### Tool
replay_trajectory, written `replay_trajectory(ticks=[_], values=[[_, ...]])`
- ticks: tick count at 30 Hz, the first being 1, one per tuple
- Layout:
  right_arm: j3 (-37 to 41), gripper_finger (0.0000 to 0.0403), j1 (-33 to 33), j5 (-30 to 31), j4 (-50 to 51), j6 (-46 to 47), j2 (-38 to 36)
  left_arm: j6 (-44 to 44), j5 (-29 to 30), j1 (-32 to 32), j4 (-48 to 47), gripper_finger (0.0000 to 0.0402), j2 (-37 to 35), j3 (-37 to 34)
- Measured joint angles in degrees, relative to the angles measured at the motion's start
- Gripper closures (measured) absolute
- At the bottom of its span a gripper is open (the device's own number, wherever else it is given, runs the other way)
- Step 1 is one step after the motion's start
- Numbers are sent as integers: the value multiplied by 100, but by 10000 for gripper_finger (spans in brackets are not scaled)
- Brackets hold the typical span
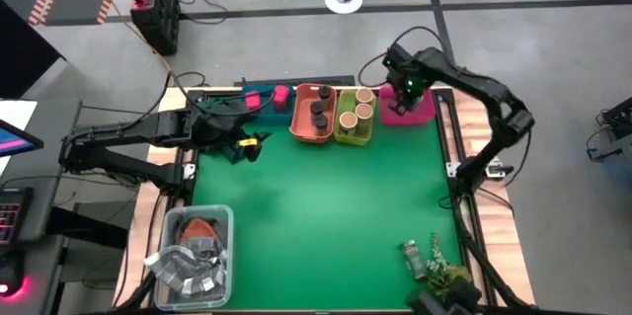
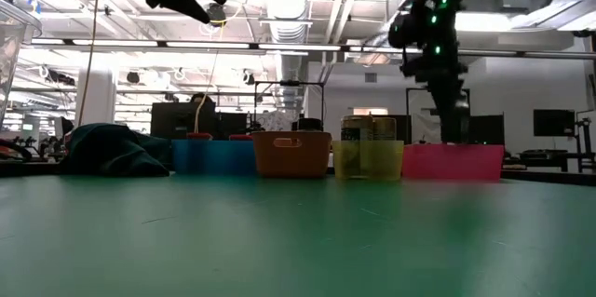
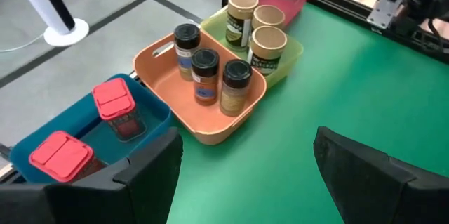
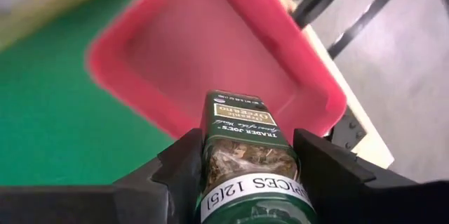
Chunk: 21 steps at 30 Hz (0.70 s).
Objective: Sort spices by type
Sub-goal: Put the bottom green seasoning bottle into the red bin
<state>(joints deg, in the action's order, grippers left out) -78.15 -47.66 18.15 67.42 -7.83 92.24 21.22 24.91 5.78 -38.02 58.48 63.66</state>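
Dark-lidded jars (image 3: pixel 207 69), tan-topped cylinders (image 3: pixel 256 31), pink boxes (image 3: pixel 112 101) were already binned. Right tool (image 4: pixel 245 157) clamped a green jar (image 4: pixel 245 147) above the empty pink tray (image 4: pixel 140 34); left tool (image 3: pixel 245 164) stood apart, empty.

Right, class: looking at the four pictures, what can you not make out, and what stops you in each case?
- Pink tray floor, low view: its wall hides it.
- Blue tray, left wrist view: the left gripper covers its near end.
- Green jar, right wrist view: the right gripper hides its sides; the edge cuts off its lid end.
- Jar labels in the orange tray, high view: too small.
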Motion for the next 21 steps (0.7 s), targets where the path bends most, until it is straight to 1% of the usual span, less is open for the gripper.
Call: replay_trajectory(ticks=[7,11,15,21], values=[[0,171,-654,-68,42,-123,784,211,91,9,-7,96,1,0],[0,159,-911,-261,27,-258,1057,220,94,9,-7,96,0,0],[0,145,-1065,-343,10,-275,1127,266,100,10,-7,96,0,0],[-2,133,-1068,-345,-28,-316,892,260,111,11,-7,96,1,0]])
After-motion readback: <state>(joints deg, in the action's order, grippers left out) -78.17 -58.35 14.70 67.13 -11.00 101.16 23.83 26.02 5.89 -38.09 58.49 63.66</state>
